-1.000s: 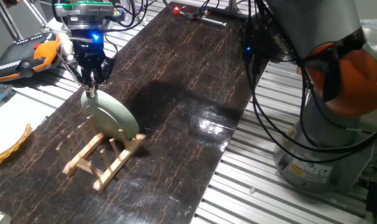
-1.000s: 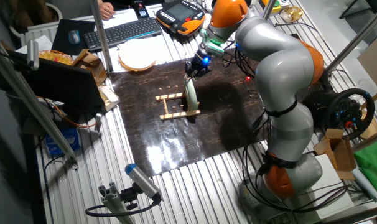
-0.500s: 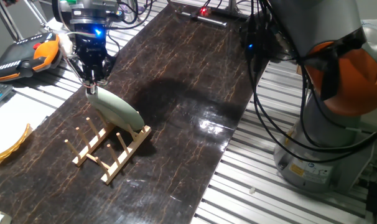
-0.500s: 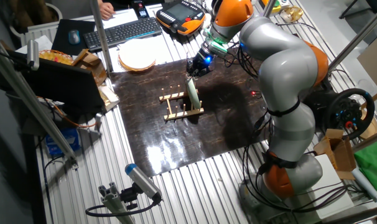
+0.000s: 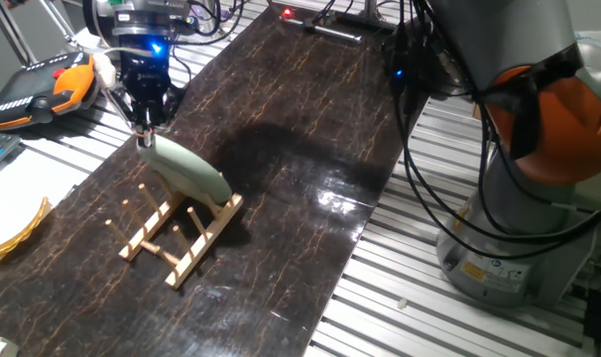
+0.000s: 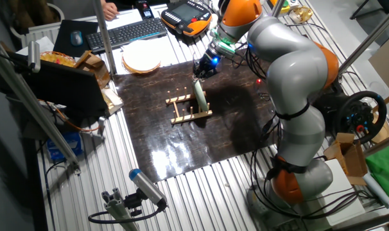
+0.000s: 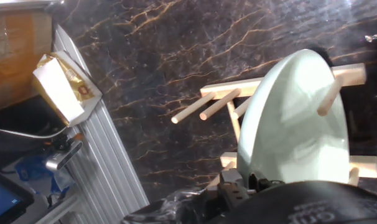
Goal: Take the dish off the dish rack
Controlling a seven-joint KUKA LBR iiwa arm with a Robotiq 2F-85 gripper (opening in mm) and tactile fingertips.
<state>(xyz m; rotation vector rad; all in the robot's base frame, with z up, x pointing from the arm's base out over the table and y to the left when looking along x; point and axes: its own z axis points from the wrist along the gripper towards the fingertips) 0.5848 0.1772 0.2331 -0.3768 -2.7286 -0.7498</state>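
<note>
The pale green dish (image 5: 186, 170) leans steeply in the light-wood dish rack (image 5: 177, 238), its lower edge still between the pegs. My gripper (image 5: 146, 130) is shut on the dish's top rim. In the other fixed view the dish (image 6: 199, 96) stands edge-on at the right end of the dish rack (image 6: 185, 110), under the gripper (image 6: 198, 74). From the hand view the dish (image 7: 288, 130) fills the right side, a peg crossing its face, the dish rack (image 7: 229, 109) behind it and the gripper (image 7: 247, 182) clamped at the bottom edge.
A yellowish plate (image 6: 141, 59) lies at the mat's far corner, also at the left edge (image 5: 11, 228). An orange pendant (image 5: 43, 84) and keyboard (image 6: 125, 31) sit beyond. A small carton (image 7: 61, 87) rests by the mat's edge.
The dish has tilted from nearly upright to a steep lean, pulled by its top rim. The rack has slid and turned a little with it. The gripper moved slightly up.
</note>
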